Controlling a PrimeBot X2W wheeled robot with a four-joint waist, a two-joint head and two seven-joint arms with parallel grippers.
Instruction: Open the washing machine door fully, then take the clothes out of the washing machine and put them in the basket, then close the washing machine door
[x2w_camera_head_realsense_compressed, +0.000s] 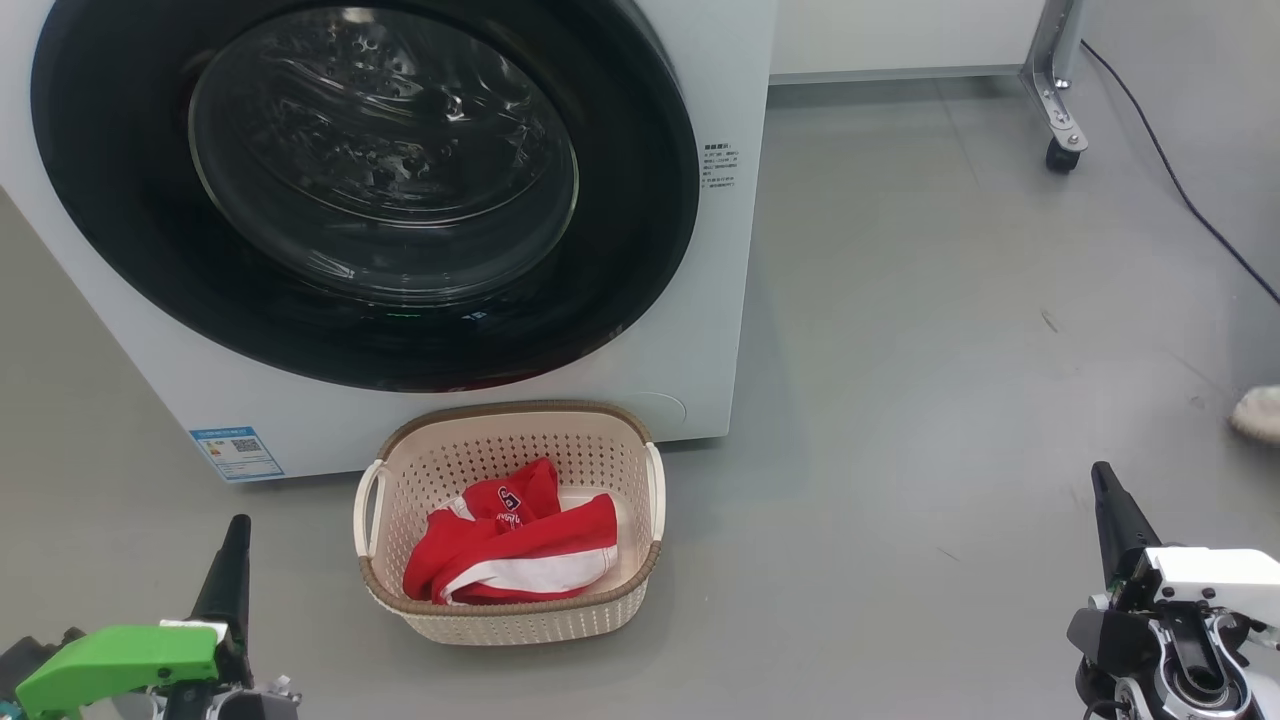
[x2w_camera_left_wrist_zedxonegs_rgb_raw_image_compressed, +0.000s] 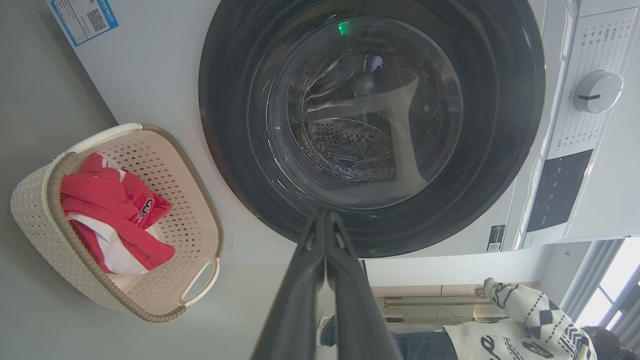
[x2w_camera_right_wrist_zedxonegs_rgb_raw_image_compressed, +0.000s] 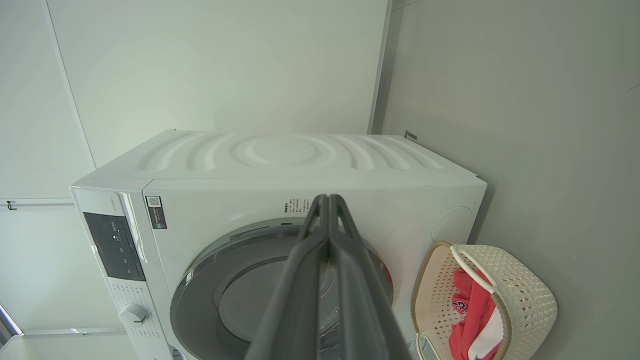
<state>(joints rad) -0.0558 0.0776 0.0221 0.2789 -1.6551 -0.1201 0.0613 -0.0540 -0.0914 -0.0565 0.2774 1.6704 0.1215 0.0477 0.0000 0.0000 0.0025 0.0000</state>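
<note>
Door (x2w_camera_head_realsense_compressed: 360, 190) of washing machine (x2w_camera_head_realsense_compressed: 720, 300) looks shut. Clothes (x2w_camera_head_realsense_compressed: 520, 545) lie in basket (x2w_camera_head_realsense_compressed: 520, 622) just in front. Left gripper (x2w_camera_head_realsense_compressed: 235, 545), right gripper (x2w_camera_head_realsense_compressed: 1105, 490) pinched closed, empty. Job looks done: keep arms back, bump nothing.

We take this for a lab or test room more than a home laundry; the washer (x2w_camera_head_realsense_compressed: 300, 420) stands on a bare grey floor (x2w_camera_head_realsense_compressed: 950, 350), backed by plain white wall panels (x2w_camera_right_wrist_zedxonegs_rgb_raw_image_compressed: 225, 65); to its right a metal leg (x2w_camera_head_realsense_compressed: 1050, 60) rides on a caster (x2w_camera_head_realsense_compressed: 1062, 155), and a black cable (x2w_camera_head_realsense_compressed: 1178, 188) trails loose over the floor; a basket (x2w_camera_head_realsense_compressed: 510, 625) of red clothes (x2w_camera_head_realsense_compressed: 520, 550) sits on the floor just before the washer; in the left wrist view we see a person (x2w_camera_left_wrist_zedxonegs_rgb_raw_image_compressed: 520, 320) in a patterned sweater near a bright window (x2w_camera_left_wrist_zedxonegs_rgb_raw_image_compressed: 610, 295).
</note>
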